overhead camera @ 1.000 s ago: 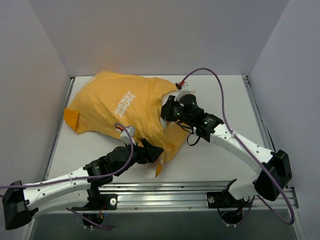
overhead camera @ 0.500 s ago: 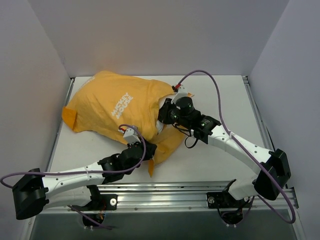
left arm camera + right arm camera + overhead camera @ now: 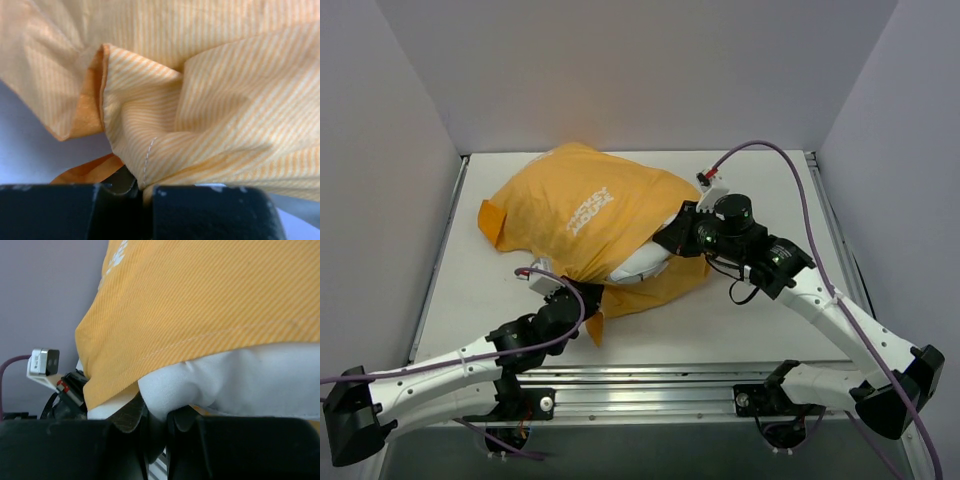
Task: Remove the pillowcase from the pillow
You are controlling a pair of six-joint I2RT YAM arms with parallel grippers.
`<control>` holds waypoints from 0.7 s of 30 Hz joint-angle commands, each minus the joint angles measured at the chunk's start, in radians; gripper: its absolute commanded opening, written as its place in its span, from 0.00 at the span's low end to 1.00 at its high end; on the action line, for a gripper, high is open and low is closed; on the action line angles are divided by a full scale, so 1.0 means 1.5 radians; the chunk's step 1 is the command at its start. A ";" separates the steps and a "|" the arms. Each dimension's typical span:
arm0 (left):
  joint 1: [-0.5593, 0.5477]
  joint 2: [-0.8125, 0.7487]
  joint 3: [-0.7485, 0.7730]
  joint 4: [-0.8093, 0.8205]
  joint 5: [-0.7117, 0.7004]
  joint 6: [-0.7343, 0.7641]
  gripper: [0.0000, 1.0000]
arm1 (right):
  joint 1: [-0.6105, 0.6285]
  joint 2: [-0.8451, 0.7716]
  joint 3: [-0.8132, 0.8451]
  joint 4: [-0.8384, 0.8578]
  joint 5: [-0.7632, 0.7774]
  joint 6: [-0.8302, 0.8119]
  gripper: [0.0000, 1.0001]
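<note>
There is one orange-yellow pillowcase (image 3: 582, 210). It has one patch of white letters (image 3: 590, 208) on top. One white pillow (image 3: 642, 266) pokes out of it.

There are two robot arms, the left arm (image 3: 460, 355) and the right arm (image 3: 830, 310). Each arm has one gripper, so that makes two: the left gripper (image 3: 582, 296) and the right gripper (image 3: 672, 238). Each gripper has two black fingers (image 3: 210, 212).

There are two purple cables, the left cable (image 3: 578, 318) and the right cable (image 3: 765, 143). There is one table (image 3: 770, 330).
</note>
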 commanded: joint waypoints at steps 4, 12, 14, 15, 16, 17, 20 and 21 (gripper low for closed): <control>0.027 0.057 0.008 -0.169 -0.072 -0.087 0.03 | -0.031 -0.050 0.063 0.021 -0.025 -0.031 0.00; 0.045 0.279 0.078 -0.185 -0.058 -0.195 0.04 | -0.030 -0.071 0.122 0.058 -0.182 0.014 0.00; 0.047 0.364 0.116 -0.203 -0.064 -0.218 0.04 | -0.025 -0.070 0.112 0.107 -0.232 0.043 0.00; 0.048 0.386 0.139 -0.222 -0.068 -0.227 0.04 | -0.019 -0.069 0.104 0.112 -0.235 0.045 0.00; 0.051 0.402 0.181 -0.256 -0.077 -0.235 0.05 | -0.011 -0.067 0.086 0.108 -0.232 0.044 0.00; 0.053 0.417 0.199 -0.271 -0.083 -0.233 0.05 | -0.002 -0.063 0.077 0.101 -0.228 0.041 0.00; 0.053 0.385 0.227 -0.285 -0.104 -0.200 0.11 | 0.051 -0.061 0.035 0.051 -0.207 0.011 0.00; 0.053 0.367 0.225 -0.286 -0.106 -0.194 0.14 | 0.067 -0.063 0.022 0.038 -0.172 0.005 0.00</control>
